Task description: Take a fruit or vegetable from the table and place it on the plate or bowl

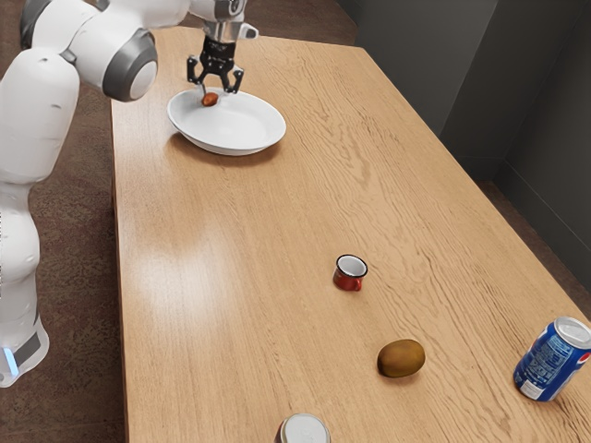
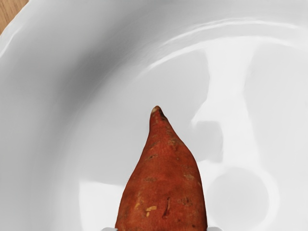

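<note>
Near the table's point(image 1: 388, 175) far corner, on the exterior view's left, sits a wide, shallow white bowl point(image 1: 254, 134), close to the left edge. The black gripper point(image 1: 216, 89) hangs from the white arm point(image 1: 55, 101) directly over the bowl's far rim, pointing straight down. A small reddish-brown sweet potato point(image 1: 211, 98) is right at the claw's tip, just above or on the bowl's inner slope. The claw is pinching the sweet potato.

From the hand's camera, the sweet potato point(image 2: 166, 183) sits just under the hand. Its rough, reddish skin narrows to a pointed end aimed out over the glossy white inside of the bowl point(image 2: 72, 106). A sliver of wooden tabletop point(image 2: 9, 12) shows past the bowl's rim.

Well apart from the bowl, toward the table's near end, a small red cup point(image 1: 350, 272) with a white inside stands about midway across. A brown kiwi point(image 1: 401, 358) lies nearer the near edge, beyond the cup. A blue soda can point(image 1: 552, 358) stands upright by the right edge, and a silver-topped can point(image 1: 304, 429) stands at the near edge.
</note>
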Motion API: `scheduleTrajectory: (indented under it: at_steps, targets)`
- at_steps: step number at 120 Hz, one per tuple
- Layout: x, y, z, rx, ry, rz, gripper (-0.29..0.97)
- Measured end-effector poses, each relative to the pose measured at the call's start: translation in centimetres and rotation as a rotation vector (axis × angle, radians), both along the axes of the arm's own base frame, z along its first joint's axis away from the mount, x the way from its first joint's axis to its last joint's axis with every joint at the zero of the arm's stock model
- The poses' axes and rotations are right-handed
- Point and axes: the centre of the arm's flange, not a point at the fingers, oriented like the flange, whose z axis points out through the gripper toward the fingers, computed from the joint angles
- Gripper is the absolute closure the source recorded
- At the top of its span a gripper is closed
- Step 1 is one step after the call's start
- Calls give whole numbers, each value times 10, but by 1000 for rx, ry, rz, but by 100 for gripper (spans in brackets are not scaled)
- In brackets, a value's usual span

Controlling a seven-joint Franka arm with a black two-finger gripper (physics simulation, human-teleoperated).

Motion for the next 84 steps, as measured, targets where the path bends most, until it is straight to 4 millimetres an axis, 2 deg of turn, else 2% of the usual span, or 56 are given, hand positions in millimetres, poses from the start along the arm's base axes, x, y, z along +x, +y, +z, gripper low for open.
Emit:
scheduleTrajectory:
  at_steps: [13, 37, 41, 53, 68, 71, 73, 79, 84]
  targets:
    - [12, -1, -7, 12, -25, -39, 55]
    - [27, -7, -7, 34, -56, -104, 55]
    - [32, -11, -8, 33, -63, -119, 50]
    - [46, -20, -13, 14, -95, -157, 26]
    - [44, -18, -9, 18, -119, -166, 11]
    - [37, -14, 2, 28, -134, -160, 9]
    - [28, -10, 18, 41, -156, -151, 8]
    - [-13, -9, 102, 109, -277, -128, 6]
    - [-43, -24, 178, 177, -390, -136, 4]
